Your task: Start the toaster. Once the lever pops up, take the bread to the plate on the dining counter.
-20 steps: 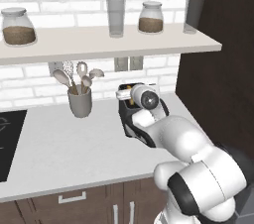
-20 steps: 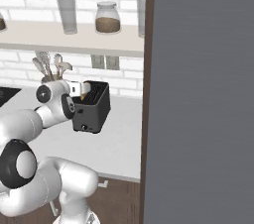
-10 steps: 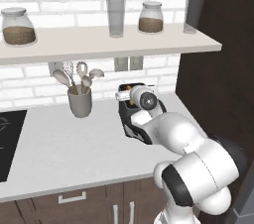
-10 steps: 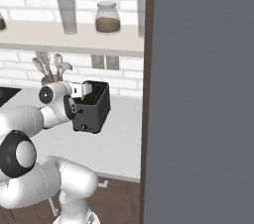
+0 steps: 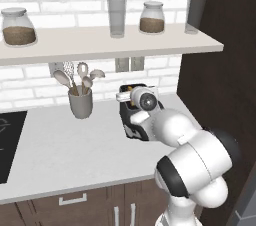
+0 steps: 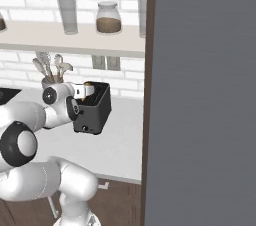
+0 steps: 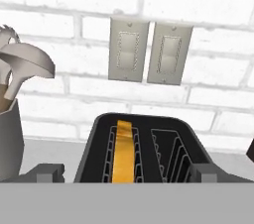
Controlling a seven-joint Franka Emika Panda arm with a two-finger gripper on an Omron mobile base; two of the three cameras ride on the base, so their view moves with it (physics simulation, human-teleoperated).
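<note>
Here the gripper (image 7: 127,172), jaws apart and empty, hovers above the toaster (image 7: 144,148); bread (image 7: 123,151) sits in one slot. Next, presumably: press the lever.

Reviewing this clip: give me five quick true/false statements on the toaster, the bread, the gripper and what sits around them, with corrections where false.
1. The bread sits in the left slot of the toaster as the hand view shows it. True.
2. The gripper is clamped on the bread. False: its jaws stand open, one fingertip on each side of the toaster, holding nothing.
3. Both toaster slots hold a slice. False: the right slot is empty.
4. A grey utensil holder with spoons stands on the counter to the toaster's left in the left base view. True.
5. The shelf above carries only plates. False: it carries jars and glasses.
</note>
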